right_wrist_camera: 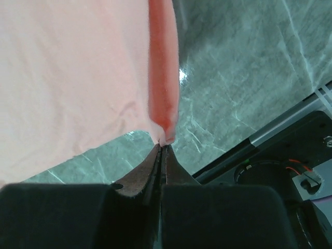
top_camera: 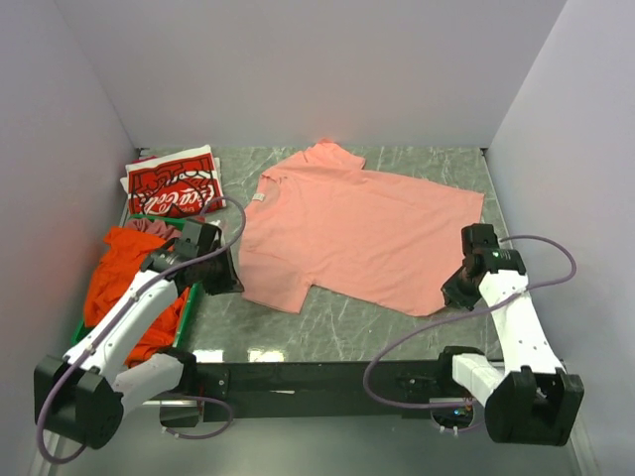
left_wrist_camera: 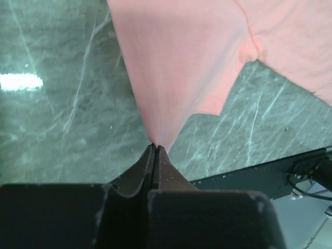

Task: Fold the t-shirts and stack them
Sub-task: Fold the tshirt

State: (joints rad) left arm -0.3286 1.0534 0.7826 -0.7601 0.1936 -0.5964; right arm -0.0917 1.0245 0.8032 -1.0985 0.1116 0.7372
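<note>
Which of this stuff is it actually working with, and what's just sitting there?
Part of the job: pink t-shirt, pinched by the left gripper and right gripper.
Just there: red Coca-Cola t-shirt; orange t-shirt; mauve t-shirt; green crate; table.

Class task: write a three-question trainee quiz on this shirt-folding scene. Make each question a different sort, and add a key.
1. True or false: the pink t-shirt is already folded into a small square.
2. Where is the red Coca-Cola t-shirt? A: folded, at the far left of the table. B: held by the right gripper. C: draped over the pink t-shirt.
3. Fill in: the left gripper and the right gripper are both ____ on the pink t-shirt's near edge.
Key: 1 false; 2 A; 3 shut.
</note>
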